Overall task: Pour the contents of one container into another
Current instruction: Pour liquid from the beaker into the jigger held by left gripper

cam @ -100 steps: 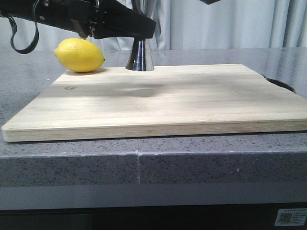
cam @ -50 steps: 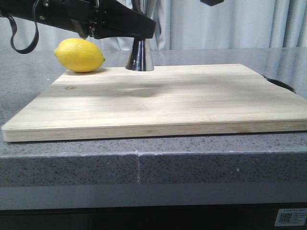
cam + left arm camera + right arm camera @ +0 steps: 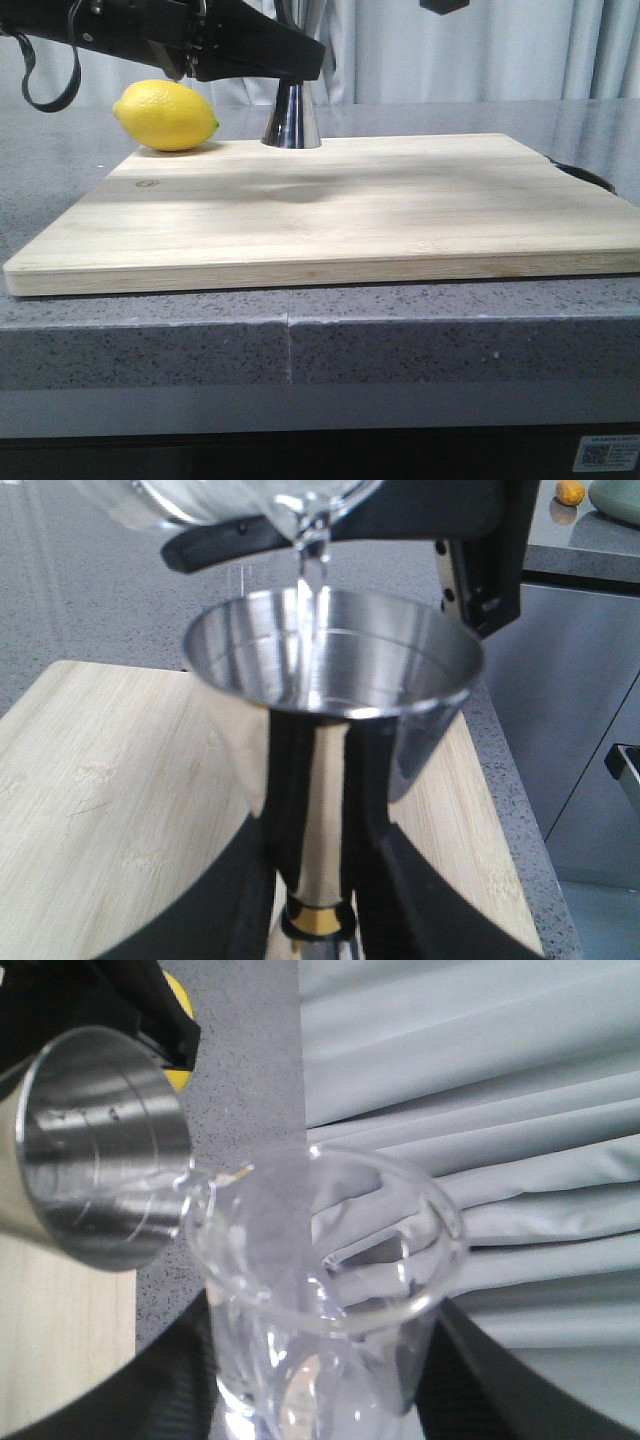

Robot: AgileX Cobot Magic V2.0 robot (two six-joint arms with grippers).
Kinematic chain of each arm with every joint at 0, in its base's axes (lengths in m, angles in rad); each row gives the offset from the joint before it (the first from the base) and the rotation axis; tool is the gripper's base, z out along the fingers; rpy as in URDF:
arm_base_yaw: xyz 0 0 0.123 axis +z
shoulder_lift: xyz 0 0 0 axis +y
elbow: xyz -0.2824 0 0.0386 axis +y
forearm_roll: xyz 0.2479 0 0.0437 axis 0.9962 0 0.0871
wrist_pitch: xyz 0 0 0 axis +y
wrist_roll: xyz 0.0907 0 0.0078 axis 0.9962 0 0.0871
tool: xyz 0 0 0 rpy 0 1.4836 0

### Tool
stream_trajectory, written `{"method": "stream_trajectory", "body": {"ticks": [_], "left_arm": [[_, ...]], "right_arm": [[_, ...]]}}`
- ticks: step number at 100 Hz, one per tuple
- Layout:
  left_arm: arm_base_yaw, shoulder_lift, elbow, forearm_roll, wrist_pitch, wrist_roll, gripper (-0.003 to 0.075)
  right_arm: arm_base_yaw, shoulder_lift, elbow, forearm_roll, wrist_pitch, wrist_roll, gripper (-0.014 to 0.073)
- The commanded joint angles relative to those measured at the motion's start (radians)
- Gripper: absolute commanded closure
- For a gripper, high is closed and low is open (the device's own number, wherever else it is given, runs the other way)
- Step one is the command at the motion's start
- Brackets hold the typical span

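Note:
The steel jigger (image 3: 291, 118) stands upright at the back of the wooden cutting board (image 3: 340, 210). My left gripper (image 3: 318, 780) is shut on its narrow stem, just above the gold band (image 3: 316, 920). The clear glass beaker (image 3: 325, 1260) is tipped, and my right gripper (image 3: 325, 1385) is shut around its body. The beaker's lip (image 3: 312, 520) hangs right over the jigger's open cup (image 3: 330, 660). A thin stream of clear liquid (image 3: 313, 570) falls into that cup. In the front view the left arm hides the jigger's middle, and the beaker is out of frame.
A yellow lemon (image 3: 166, 115) lies at the board's back left corner, close to the jigger. The board rests on a grey speckled counter (image 3: 300, 330). Pale curtains (image 3: 500, 50) hang behind. A dark cutout (image 3: 585, 175) lies by the board's right edge.
Almost nothing has changed. The bit of the right arm at the top of the front view has shifted slightly to the right. The jigger and left arm stay still.

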Motion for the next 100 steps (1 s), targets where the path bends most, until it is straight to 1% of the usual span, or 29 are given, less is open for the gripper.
{"method": "stream_trajectory", "body": {"ticks": [1,100], "left_arm": [[-0.006,-0.056,-0.028,-0.067,-0.18,-0.003,0.0608],[-0.006,-0.056,-0.028,-0.067,-0.18,-0.003,0.0608]], "right_arm": [[0.001,-0.034,-0.038,0.002,-0.012,0.0,0.0316],[0.001,-0.034,-0.038,-0.062,-0.032,0.0,0.0316]]}}
